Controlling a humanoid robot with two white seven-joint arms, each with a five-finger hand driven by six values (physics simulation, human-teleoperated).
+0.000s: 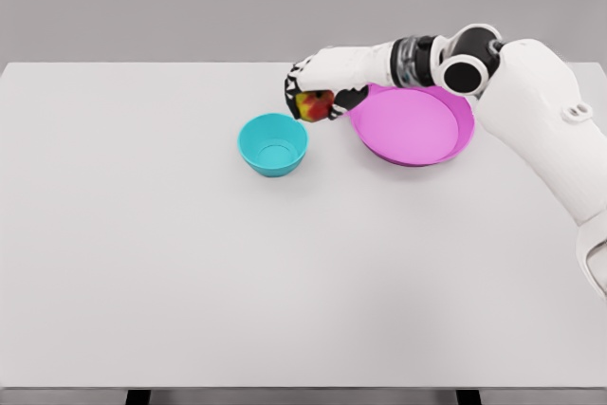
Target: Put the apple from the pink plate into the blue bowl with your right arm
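My right hand [313, 101] is shut on a red and yellow apple [314, 105], held above the table between the two dishes. It hangs just right of the blue bowl [273, 144], near its upper right rim, and left of the pink plate [413, 126]. The bowl looks empty inside. Nothing lies on the plate. My white right arm reaches in from the right edge across the plate's far side. The left arm does not show.
A wide white table [190, 282] carries the bowl and the plate in its far half. Its front edge runs along the bottom of the view, with dark legs just visible below.
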